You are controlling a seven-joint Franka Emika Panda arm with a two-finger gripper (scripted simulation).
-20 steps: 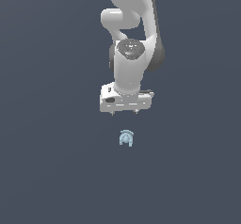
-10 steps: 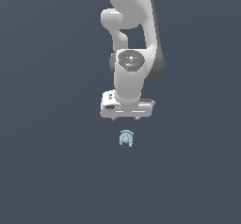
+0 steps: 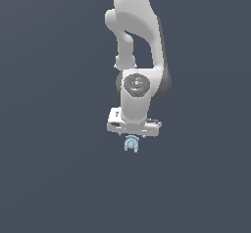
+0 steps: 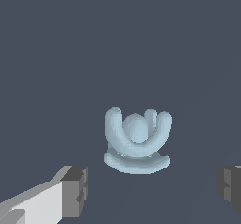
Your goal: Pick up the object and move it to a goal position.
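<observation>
1. Now logged: claw (image 3: 133,135), white, on the single arm. Over the last second I have brought it down; it sits just above the object, where earlier a clear gap showed between them in the exterior view.
2. Object (image 3: 131,144): pale light-blue, arch-shaped with short prongs, lying on the dark desk (image 3: 49,178). Position unchanged across the second; not lifted.
3. Claw state: spread wide. In the wrist view the dark fingertips (image 4: 75,190) stand well apart, either side of the object (image 4: 137,140), neither touching it.
4. Meaning, in my judgement: approach nearly complete, alignment looks centred. Remaining: final descent, closing, lift, carry to goal. No goal marker visible in either view.
</observation>
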